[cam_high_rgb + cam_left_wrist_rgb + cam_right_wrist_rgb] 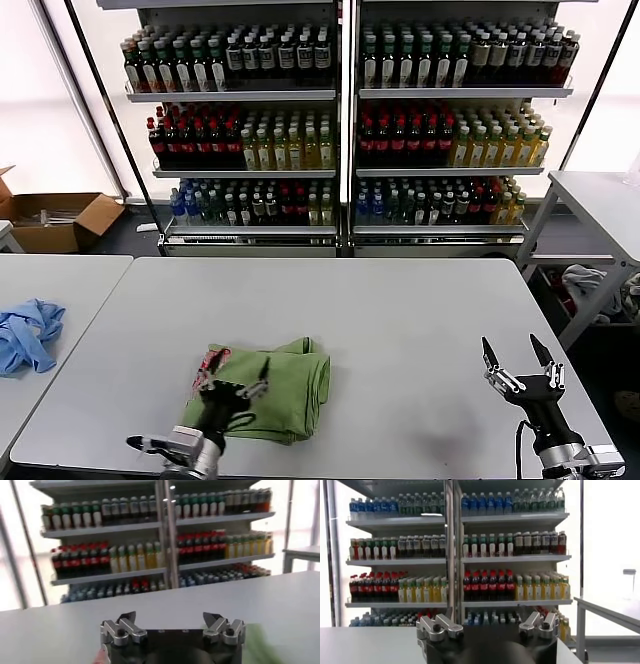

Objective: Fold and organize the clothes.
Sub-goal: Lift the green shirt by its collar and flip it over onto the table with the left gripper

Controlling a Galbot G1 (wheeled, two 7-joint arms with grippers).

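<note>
- Left claw, fingers apart, hovers directly over the folded green polo shirt on the desk.
- Right claw, also spread, waits well apart.

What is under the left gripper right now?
The folded green polo shirt lies under the open left gripper, its red-and-white patch showing. Whatever the table holds beneath the shirt is covered.

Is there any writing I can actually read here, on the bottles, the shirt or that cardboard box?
None is readable.
Bottle labels on the shelves: too small.
Red-and-white patch on the green polo shirt: print unreadable.
Cardboard box: no lettering visible.
</note>
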